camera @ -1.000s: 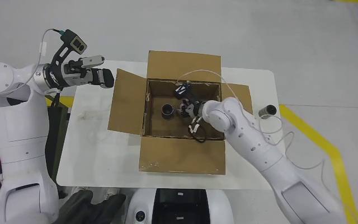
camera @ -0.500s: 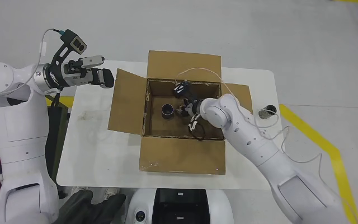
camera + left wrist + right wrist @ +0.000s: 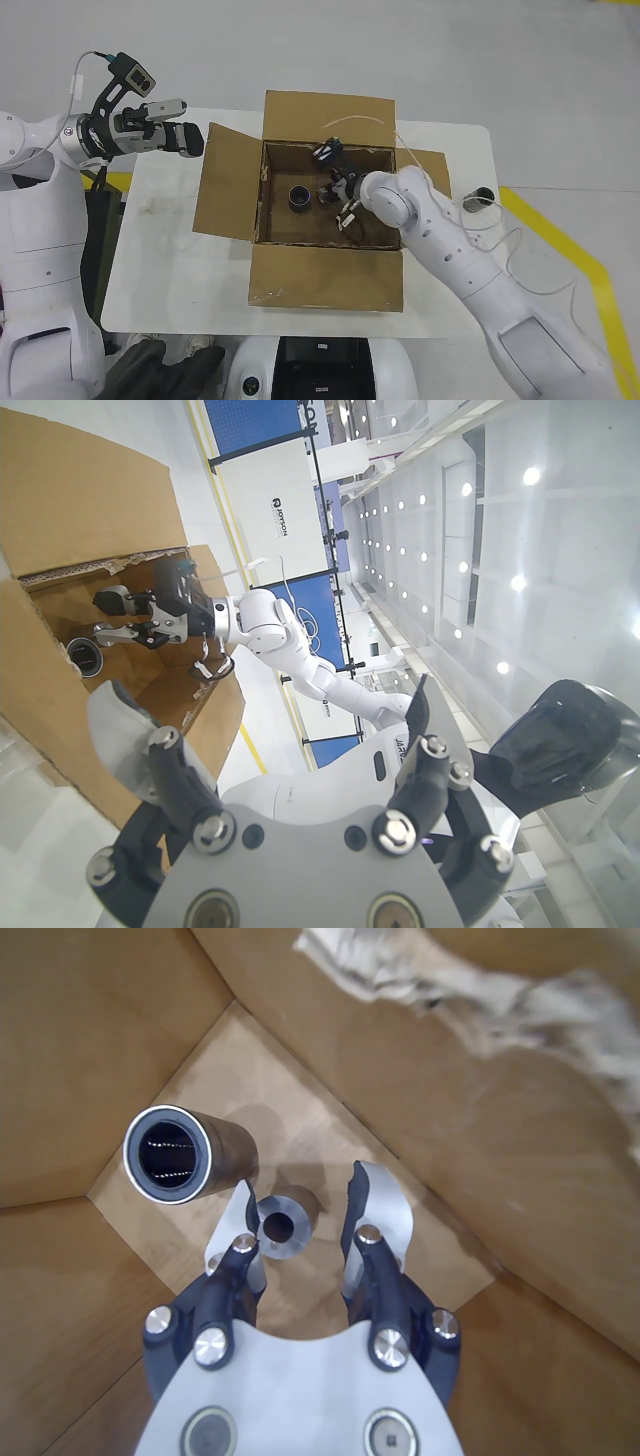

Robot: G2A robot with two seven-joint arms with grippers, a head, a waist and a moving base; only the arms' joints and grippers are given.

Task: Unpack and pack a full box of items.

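An open cardboard box [image 3: 325, 278] stands in the middle of the table. On its floor stand a tall metal sleeve [image 3: 300, 197] and a short steel cylinder [image 3: 282, 1227]. My right gripper [image 3: 302, 1193] is down inside the box, open, with the short cylinder below and between its fingers; I cannot tell whether a finger touches it. The tall sleeve [image 3: 185, 1155] stands just beside one finger. My left gripper [image 3: 195, 138] hangs open and empty over the table beside the box's left flap. From there the right gripper [image 3: 112, 620] and the sleeve [image 3: 85, 656] are in sight.
Another metal sleeve [image 3: 481, 197] stands on the white table [image 3: 160, 260] to the right of the box, next to a loose white cable. The box's flaps [image 3: 225, 180] are folded outward on all sides. The box walls [image 3: 500, 1153] stand close around the right gripper.
The right arm's elbow and forearm have shifted a little toward the far side of the box, while its gripper stays low inside. The left arm has not moved.
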